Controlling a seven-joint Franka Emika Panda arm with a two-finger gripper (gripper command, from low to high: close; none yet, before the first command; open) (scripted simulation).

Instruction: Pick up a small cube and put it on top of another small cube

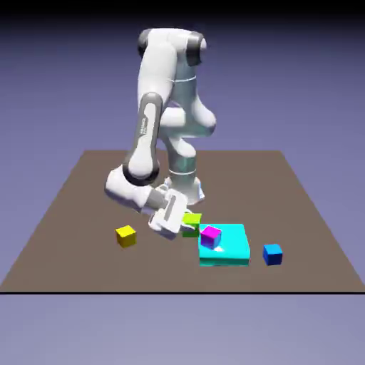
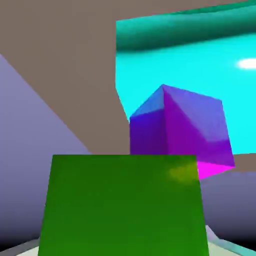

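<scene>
While the hand view is filled along its bottom edge by the small lime-green cube (image 2: 122, 205), seen large and close between where the fingertips would show, the pincer (image 1: 178, 227) is pressed shut on that cube and its own tips are hidden behind the green face. Just beyond the green cube in the same view sits a small magenta-purple cube (image 2: 177, 132), turned so that one corner edge faces the camera, and it rests on a flat bright cyan slab (image 2: 190, 55) whose glossy top fills the upper right. Brown tabletop (image 2: 65, 60) runs past the slab's left side, with the blue-violet backdrop showing as a wedge at the far left. In the exterior view, a small blue cube (image 1: 272, 254) lies nearest the front edge, at the exterior view's right and just beside the slab. A small yellow cube (image 1: 126, 235) sits at the exterior view's left, well apart from the slab. Between them the white robot arm (image 1: 153, 135) bends down low, its hand tilted toward the slab, and the green cube is carried at the pincer just beside the magenta cube, at the slab's far-left corner; whether it touches the tabletop cannot be told.
</scene>
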